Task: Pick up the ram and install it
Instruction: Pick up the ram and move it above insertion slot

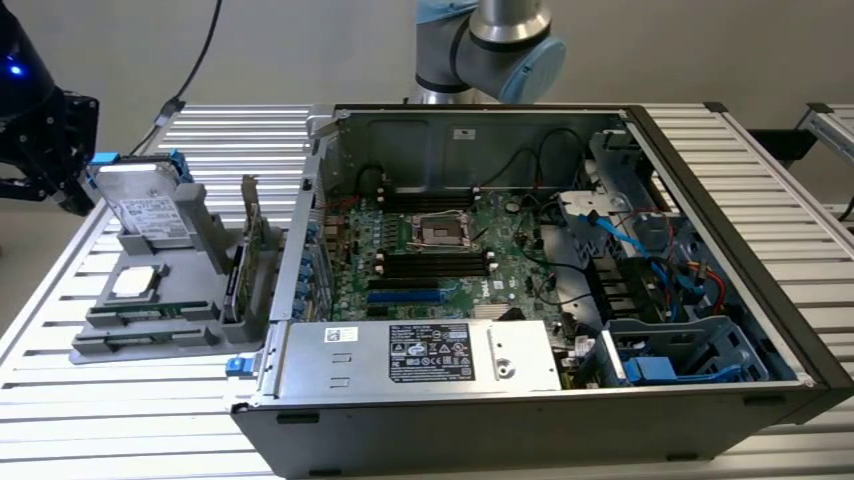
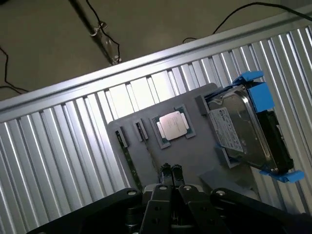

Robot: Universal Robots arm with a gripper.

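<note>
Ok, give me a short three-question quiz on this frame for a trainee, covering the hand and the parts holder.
1. True or false: the hand is shut and empty above the gray parts holder.
2. What lies in the holder's square recess beside the hard drive? A) processor chip B) cooling fan C) coin battery
3. Fill in: the hard drive's side rails are ___.
Key: 1 true; 2 A; 3 blue.
</note>
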